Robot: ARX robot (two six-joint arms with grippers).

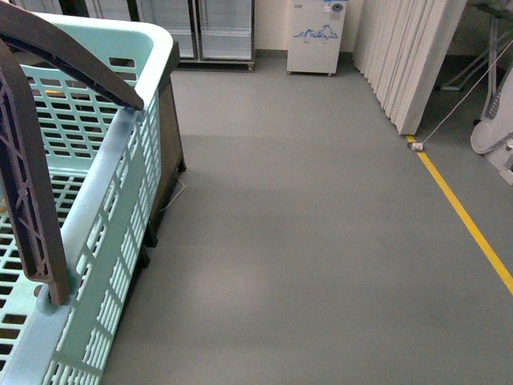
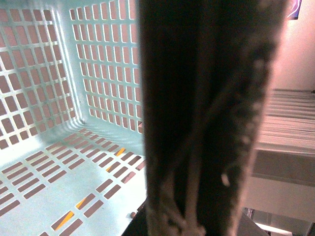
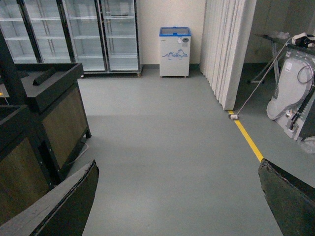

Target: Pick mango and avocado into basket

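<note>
The light teal basket (image 1: 120,241) fills the left of the front view, held up off the floor, with its brown handle (image 1: 32,208) raised. In the left wrist view the brown handle (image 2: 206,118) stands right against the camera and the basket's slotted wall and floor (image 2: 44,167) lie behind it; my left gripper is shut on the handle, its fingers hidden. What shows of the basket's inside holds nothing. My right gripper (image 3: 179,196) is open and empty, its fingertips (image 3: 74,196) wide apart above bare grey floor. No mango or avocado is in view.
A dark wooden display stand (image 3: 54,118) stands at the left, partly behind the basket (image 1: 168,136). Glass-door fridges (image 3: 74,34) and a small white chest freezer (image 3: 174,51) line the far wall. A white folding partition (image 1: 409,56), a yellow floor line (image 1: 465,216) and white equipment (image 3: 290,88) are at the right.
</note>
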